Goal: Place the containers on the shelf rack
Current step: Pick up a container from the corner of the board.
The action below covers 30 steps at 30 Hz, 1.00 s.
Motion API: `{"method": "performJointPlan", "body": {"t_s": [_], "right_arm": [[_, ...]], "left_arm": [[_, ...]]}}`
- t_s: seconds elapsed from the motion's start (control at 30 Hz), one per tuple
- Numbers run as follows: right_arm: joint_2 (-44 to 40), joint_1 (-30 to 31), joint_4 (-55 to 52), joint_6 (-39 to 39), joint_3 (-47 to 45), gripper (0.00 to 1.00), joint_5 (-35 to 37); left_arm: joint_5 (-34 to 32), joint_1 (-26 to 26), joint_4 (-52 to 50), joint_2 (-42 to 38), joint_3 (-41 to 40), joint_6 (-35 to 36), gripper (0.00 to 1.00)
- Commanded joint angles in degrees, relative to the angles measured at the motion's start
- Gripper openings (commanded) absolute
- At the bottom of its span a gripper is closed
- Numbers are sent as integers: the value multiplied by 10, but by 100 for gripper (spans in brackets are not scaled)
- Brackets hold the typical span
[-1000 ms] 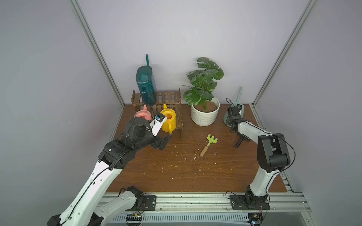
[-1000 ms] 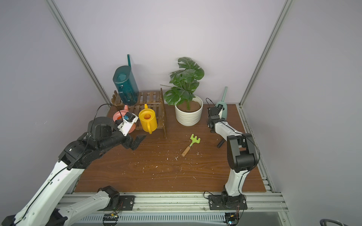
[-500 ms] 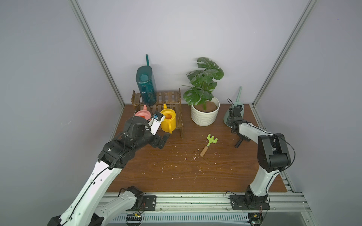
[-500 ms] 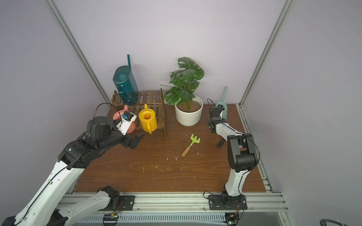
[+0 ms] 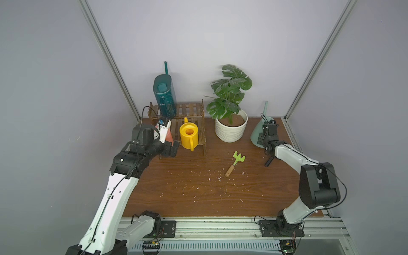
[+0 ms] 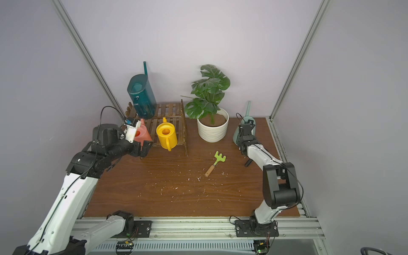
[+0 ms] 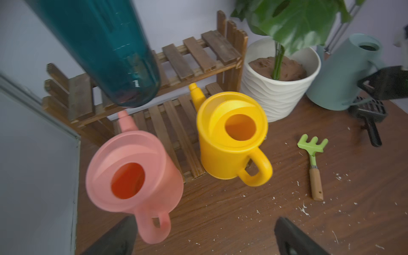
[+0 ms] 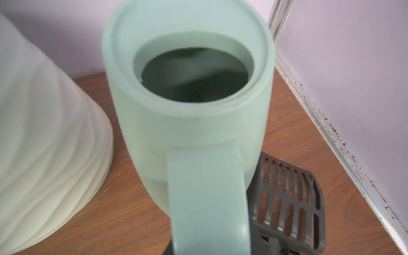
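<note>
Stood at the table's [image 5: 198, 194] back right corner, the mint-green watering can [image 5: 256, 135] could be tipped into the white pot [image 5: 230, 132] if lifted by the handle [image 8: 205, 194] that the right gripper [image 5: 266, 141] is pinching; the left gripper [image 7: 205, 230] is spread.

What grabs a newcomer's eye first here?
The tall dark teal watering can stands on the top tier of the shelf rack at the back left, with the yellow watering can on the lower tier. Mid-back is a leafy plant in a white pot. At back right, the right gripper sits at the handle of the mint-green watering can.
</note>
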Motion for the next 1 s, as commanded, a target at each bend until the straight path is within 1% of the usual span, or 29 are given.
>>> {"method": "performJointPlan", "body": {"t_s": [0.0, 0.13, 0.3, 0.37, 0.47, 0.57, 0.7, 0.87, 0.97], "right_arm": [[-71, 6, 25, 1, -8, 12, 1], [-149, 19, 7, 8, -32, 12, -2], [-256, 44, -34, 18, -44, 11, -1], [-288, 57, -50, 23, -43, 11, -3], [-326, 83, -83, 26, -30, 11, -3], [-354, 116, -114, 30, -13, 11, -9], [-383, 157, -145, 34, 11, 10, -30], [-412, 195, -164, 41, 44, 9, -93], [-411, 221, -166, 42, 71, 8, -134]], "left_arm": [[32, 36, 6, -1, 29, -24, 100], [8, 44, 6, -3, 43, -44, 100], [-38, 51, 19, -5, 52, -71, 100], [-46, 63, 24, -2, 51, -78, 100], [-30, 102, 30, 4, 53, -89, 100], [-20, 133, 37, 11, 51, -94, 100], [-28, 138, 46, 13, 39, -99, 100], [-31, 138, 50, 13, 31, -102, 100], [-24, 138, 50, 10, 31, -101, 100]]}}
